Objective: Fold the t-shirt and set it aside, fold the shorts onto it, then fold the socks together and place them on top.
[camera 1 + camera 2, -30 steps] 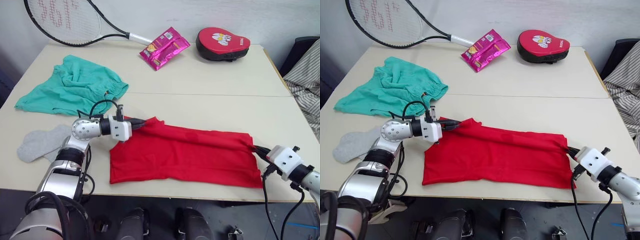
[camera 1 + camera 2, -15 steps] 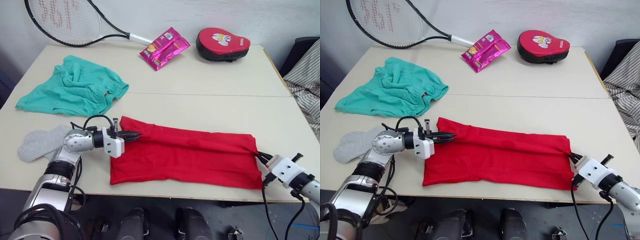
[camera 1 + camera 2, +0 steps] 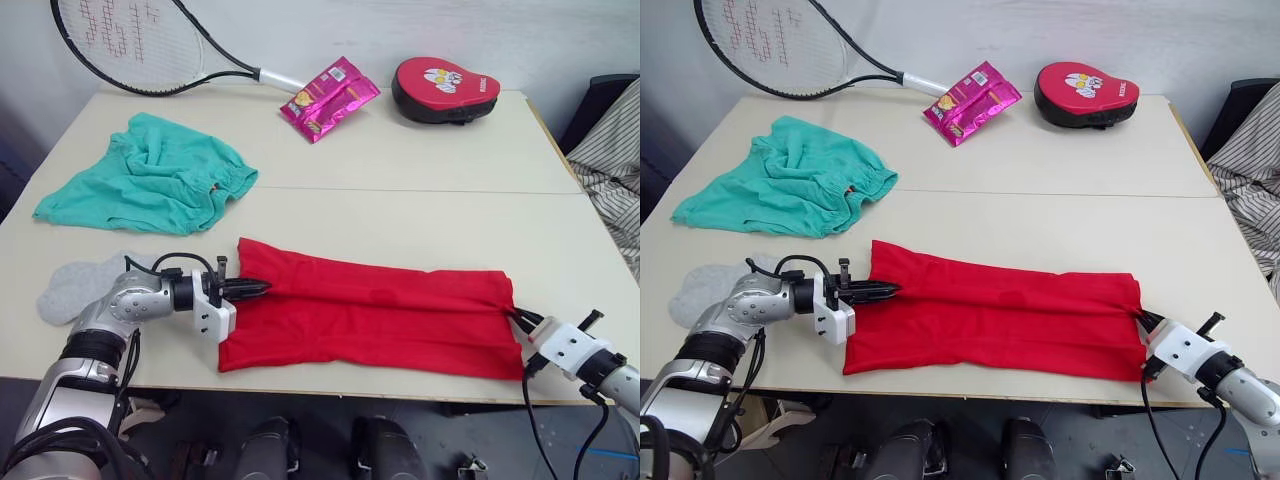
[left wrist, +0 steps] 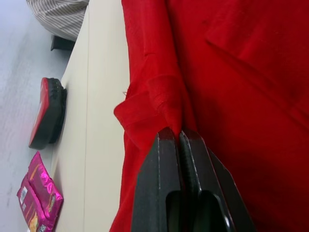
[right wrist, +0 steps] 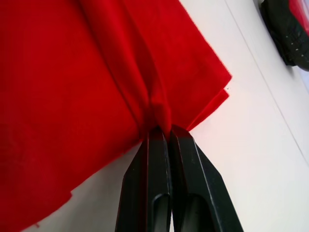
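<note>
The red t-shirt (image 3: 370, 315) lies as a long folded band along the table's near edge. My left gripper (image 3: 258, 289) is shut on a pinch of the t-shirt (image 4: 164, 104) at its left end. My right gripper (image 3: 516, 317) is shut on a pinch of the t-shirt (image 5: 145, 92) at its right end. The cloth stretches flat between the two grippers. The teal-green shorts (image 3: 150, 175) lie crumpled at the far left of the table. The light-grey socks (image 3: 75, 285) lie near the left front edge, partly behind my left arm.
A tennis racket (image 3: 140, 45) lies at the back left. A pink snack packet (image 3: 328, 95) and a red padded mitt (image 3: 443, 85) lie at the back middle. Striped cloth (image 3: 610, 180) hangs beyond the table's right edge. The cream table (image 3: 420, 190) is bare in its middle.
Both grippers have drawn back toward the near edge with the t-shirt held. The raised far fold has come down, and the cloth now lies as a flatter band.
</note>
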